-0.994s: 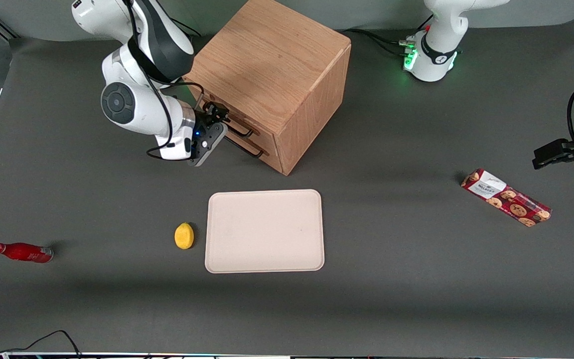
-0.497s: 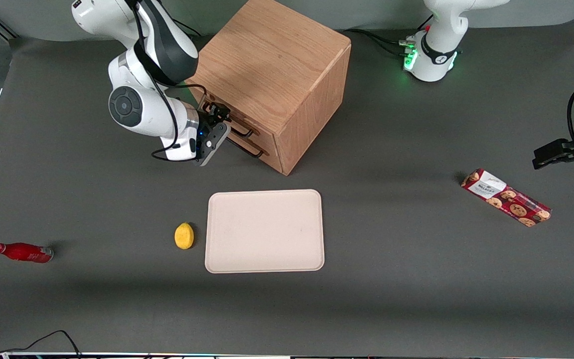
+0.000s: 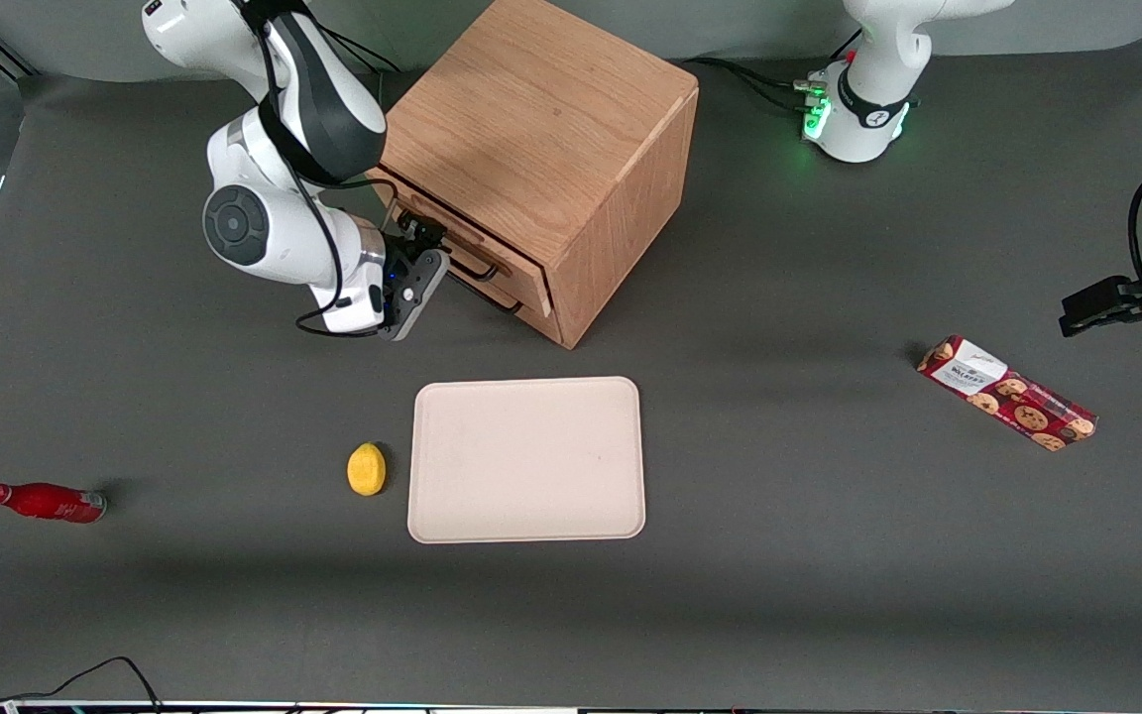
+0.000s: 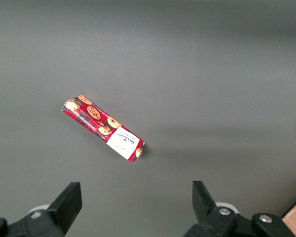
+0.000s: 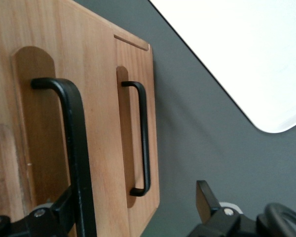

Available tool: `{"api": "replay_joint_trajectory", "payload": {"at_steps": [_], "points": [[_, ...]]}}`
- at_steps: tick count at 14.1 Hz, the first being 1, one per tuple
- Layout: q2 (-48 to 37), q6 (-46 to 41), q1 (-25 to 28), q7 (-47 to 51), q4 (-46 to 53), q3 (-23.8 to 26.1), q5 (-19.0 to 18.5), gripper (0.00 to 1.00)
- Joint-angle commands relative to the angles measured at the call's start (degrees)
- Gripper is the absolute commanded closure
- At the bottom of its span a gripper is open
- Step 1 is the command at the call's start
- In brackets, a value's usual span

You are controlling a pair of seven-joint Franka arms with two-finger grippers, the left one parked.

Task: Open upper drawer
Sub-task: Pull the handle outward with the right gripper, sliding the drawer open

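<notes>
The oak cabinet (image 3: 541, 119) stands on the dark table with two drawers in its front. The upper drawer (image 3: 492, 250) sticks out a little from the cabinet, and its black bar handle (image 3: 472, 263) crosses the front. My right gripper (image 3: 420, 238) is at that handle, in front of the drawer. In the right wrist view the upper handle (image 5: 75, 148) runs between the widely spread fingers (image 5: 64, 210), close against one of them; the gripper (image 5: 134, 205) is open. The lower drawer (image 5: 153, 163) with its own handle (image 5: 144, 138) sits flush.
A cream tray (image 3: 526, 461) lies nearer the front camera than the cabinet, with a yellow lemon (image 3: 366, 468) beside it. A red bottle (image 3: 44, 502) lies toward the working arm's end of the table. A cookie box (image 3: 1007, 393) rests toward the parked arm's end.
The upper drawer has slid out a little from the cabinet. My gripper moved in toward the handle, then drew back away from the cabinet front with it.
</notes>
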Motion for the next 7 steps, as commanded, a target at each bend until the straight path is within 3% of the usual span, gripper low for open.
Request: {"api": "replay_joint_trajectory", "payload": {"at_steps": [1,7], "points": [[2.33,-0.12,-1.96,-4.48,2.84,-0.24,1.68,0.00],[4.97,-0.56,-3.64,-10.18,6.71,-2.17,1.59,0.00]]}}
